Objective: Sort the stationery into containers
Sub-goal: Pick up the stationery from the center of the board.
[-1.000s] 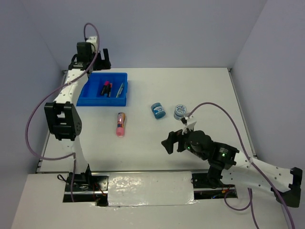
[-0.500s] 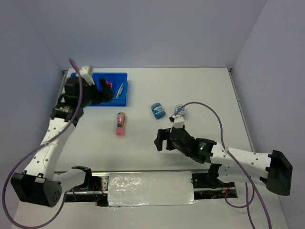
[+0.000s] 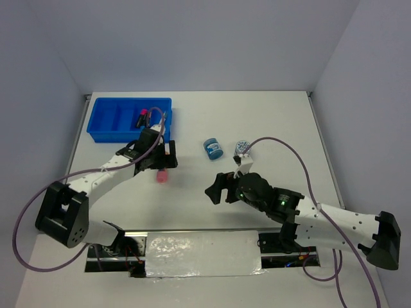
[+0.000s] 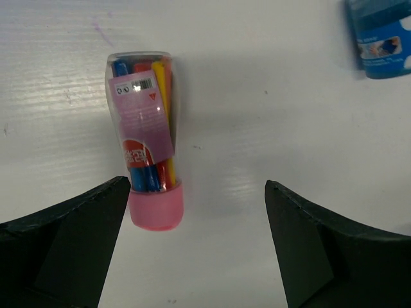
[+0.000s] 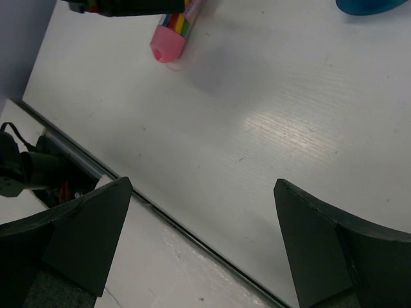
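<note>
Above the tube, left gripper hangs wide, empty.
Tube lies off-centre beside one finger; closing could nudge it rolling. Right gripper wide too, idle.

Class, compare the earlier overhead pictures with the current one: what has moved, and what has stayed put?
The left claw swung from the blue tray toward the near edge and now hangs open over the pink tube. The right claw edged slightly left, open and empty. Nothing was gripped or released. Tube, tray and both blue jars stayed put.
</note>
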